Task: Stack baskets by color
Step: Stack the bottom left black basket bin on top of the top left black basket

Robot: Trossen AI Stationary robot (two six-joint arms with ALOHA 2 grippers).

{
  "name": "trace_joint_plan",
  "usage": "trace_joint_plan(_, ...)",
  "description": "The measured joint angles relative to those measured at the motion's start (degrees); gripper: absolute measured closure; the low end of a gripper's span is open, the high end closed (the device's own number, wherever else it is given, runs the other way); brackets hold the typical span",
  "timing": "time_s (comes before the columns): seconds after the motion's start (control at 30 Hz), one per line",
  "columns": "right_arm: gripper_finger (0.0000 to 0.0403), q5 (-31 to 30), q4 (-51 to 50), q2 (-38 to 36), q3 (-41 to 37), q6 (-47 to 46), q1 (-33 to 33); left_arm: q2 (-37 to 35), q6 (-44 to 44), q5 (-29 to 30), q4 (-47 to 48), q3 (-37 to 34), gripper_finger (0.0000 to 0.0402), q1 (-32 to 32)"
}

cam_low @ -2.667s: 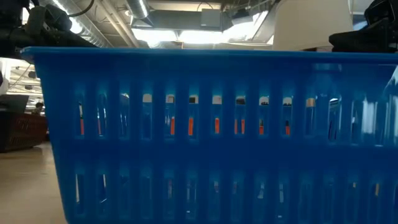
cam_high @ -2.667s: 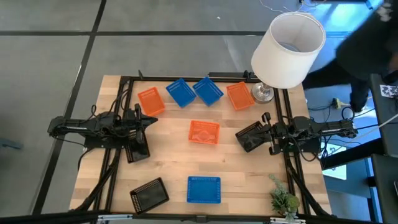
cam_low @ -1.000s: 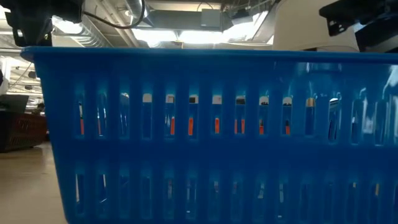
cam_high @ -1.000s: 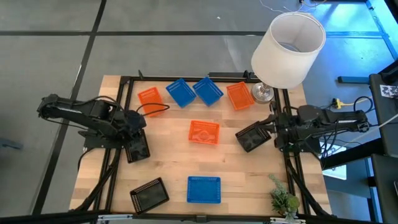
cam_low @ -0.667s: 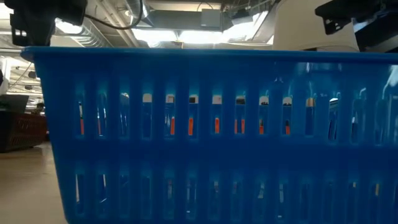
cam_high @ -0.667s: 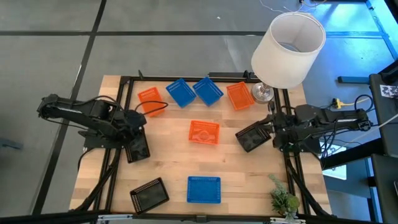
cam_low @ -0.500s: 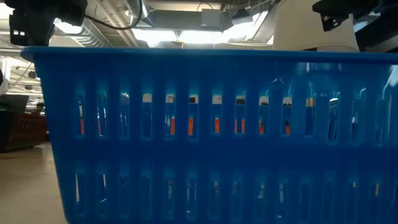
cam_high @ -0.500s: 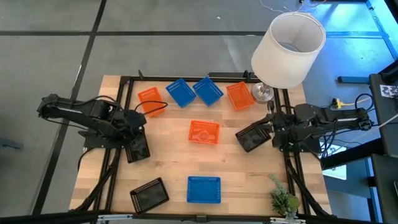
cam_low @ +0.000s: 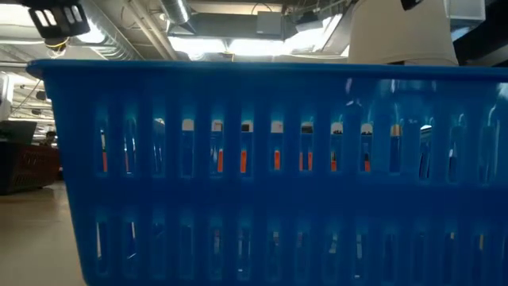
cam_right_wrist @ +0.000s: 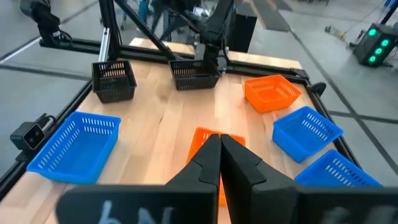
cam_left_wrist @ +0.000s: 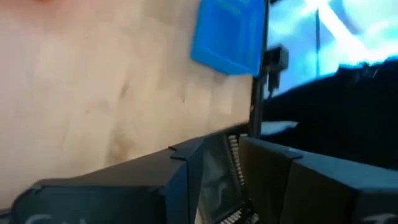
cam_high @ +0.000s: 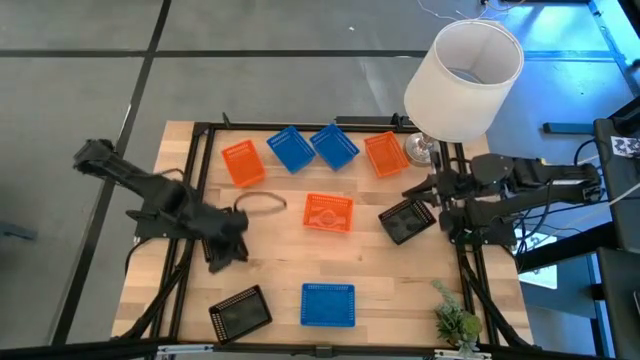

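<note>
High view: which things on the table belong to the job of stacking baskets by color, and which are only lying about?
Belong to the job:
- orange baskets
- blue baskets
- black baskets

Only lying about:
- white lampshade
- small plant

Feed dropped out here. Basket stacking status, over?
Right gripper shut, empty, beside right black basket. Left gripper at left black basket. No stacks yet.
</note>
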State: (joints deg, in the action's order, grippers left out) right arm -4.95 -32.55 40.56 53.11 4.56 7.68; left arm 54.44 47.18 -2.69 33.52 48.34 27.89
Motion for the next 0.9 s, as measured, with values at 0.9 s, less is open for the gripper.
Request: trace_joint_plan(0.9,0.0391,-5.85,-8.09,11.1,9.39,-4.47,0.0,27.66,9.79,10.96,-8.73,0.0,0.031,18.09)
